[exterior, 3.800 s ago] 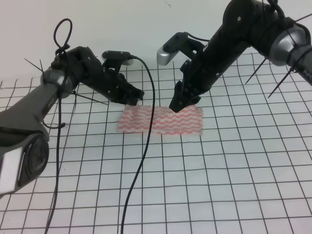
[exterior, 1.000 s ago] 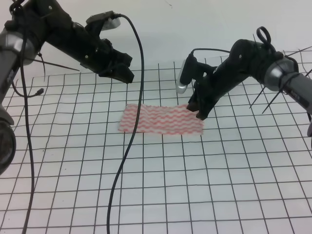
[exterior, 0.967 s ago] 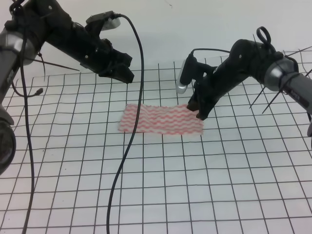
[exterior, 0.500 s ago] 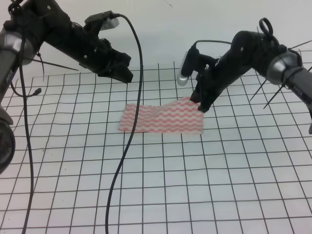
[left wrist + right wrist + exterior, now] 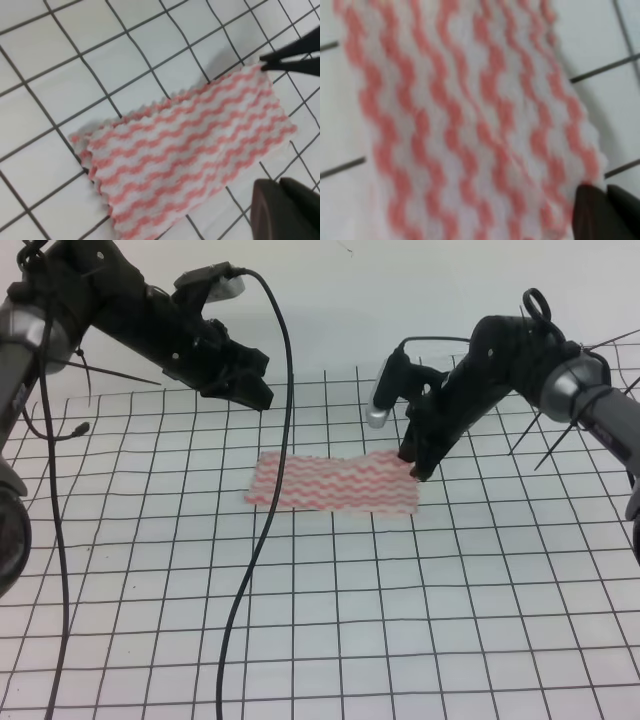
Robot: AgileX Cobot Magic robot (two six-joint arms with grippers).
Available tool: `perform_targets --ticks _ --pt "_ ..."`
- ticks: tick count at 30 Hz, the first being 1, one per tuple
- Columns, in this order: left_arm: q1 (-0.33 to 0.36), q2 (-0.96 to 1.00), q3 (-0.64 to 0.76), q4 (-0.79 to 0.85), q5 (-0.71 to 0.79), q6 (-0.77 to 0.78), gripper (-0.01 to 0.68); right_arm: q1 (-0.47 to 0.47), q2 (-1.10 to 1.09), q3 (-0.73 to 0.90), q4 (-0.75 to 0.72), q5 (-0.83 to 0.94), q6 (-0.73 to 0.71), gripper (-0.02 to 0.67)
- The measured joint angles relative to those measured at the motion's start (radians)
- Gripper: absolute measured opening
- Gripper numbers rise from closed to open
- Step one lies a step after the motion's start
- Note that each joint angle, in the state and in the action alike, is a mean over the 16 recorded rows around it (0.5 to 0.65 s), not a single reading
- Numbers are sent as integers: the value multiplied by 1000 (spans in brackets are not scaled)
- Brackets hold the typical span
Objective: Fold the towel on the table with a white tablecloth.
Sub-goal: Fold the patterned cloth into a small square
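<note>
Left tool (image 5: 262, 398) is up off the worktop (image 5: 330, 640), hanging above and behind the towel's left end, not touching it; from the high view its fingers look pressed together, nothing between them. A black cable (image 5: 262, 540) drops from that arm and runs across the left part of the towel down to the front edge. The towel (image 5: 333, 483) lies mid-worktop on the white tablecloth (image 5: 480, 570), long side left to right, mostly flat, pink-red wavy stripes up; in my left wrist view it covers the centre of the picture (image 5: 190, 150) with scalloped edges. Its far right corner is lifted a little off the cloth. Right tool (image 5: 413, 466) is at that corner, tips closed and pinching the towel edge; right wrist view shows the dark fingertips (image 5: 607, 212) right at the towel's corner (image 5: 470, 125).
</note>
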Motion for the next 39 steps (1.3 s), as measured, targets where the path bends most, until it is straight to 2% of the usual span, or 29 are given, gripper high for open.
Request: perform_targets --ticks 6,11,15,19,24,39 --pt "0 1 0 1 0 2 0 0 -12 0 -8 -40 144 188" --pt "0 2 0 1 0 4 0 0 -32 -1 -22 -21 350 290" --pt "0 2 0 0 0 5 0 -1 -46 -1 -33 31 530 340" --pt "0 2 0 -3 0 6 0 0 -48 -1 -39 93 679 347" --pt "0 2 0 -7 0 6 0 0 -31 0 -38 152 768 340" --pt "1 2 0 -19 0 18 0 16 12 1 23 173 800 319"
